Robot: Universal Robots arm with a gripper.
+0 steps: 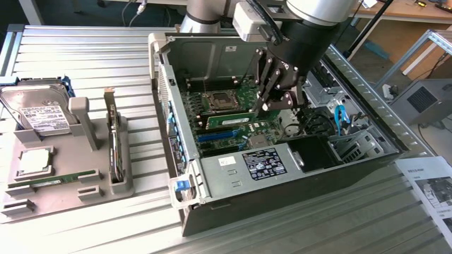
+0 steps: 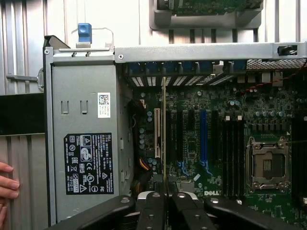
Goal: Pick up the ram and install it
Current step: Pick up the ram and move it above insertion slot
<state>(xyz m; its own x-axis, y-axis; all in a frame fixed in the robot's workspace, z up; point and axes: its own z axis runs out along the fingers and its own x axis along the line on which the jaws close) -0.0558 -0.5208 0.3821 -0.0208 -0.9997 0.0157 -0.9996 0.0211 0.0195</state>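
We see the gripper (image 1: 277, 103) reaching down into the open computer case (image 1: 205, 58), which lies on its side on the slatted metal surface (image 1: 84, 58). Its jaws stand narrow, closed on the ram (image 1: 230, 120), a thin green stick held low over the motherboard (image 1: 244, 95).

In the wrist view the gripper (image 2: 165, 203) has the ram (image 2: 164, 124) on edge between its black fingers (image 2: 151, 211), so the stick shows as a thin line running over the motherboard (image 2: 225, 100). It runs parallel to the long slots, just beside a white slot (image 2: 157, 136). A blue slot (image 2: 203, 139) lies between it and the processor socket (image 2: 267, 165). We cannot tell whether its lower edge touches a slot.

The power supply (image 2: 88, 163), with its black label, sits in the case next to the board, on the far side of the ram from the socket. A person's hand (image 2: 5, 184) rests at the edge of the wrist view, beside the case.

On the exterior view's left, well apart from the case, a grey tray (image 1: 63, 201) stands on the surface. It carries a hard drive (image 1: 35, 111), a processor chip (image 1: 34, 161), an expansion card (image 1: 113, 140) standing on edge, and a second green stick (image 1: 53, 180) lying in its holder. A printed sheet (image 1: 431, 185) lies on the exterior view's right.
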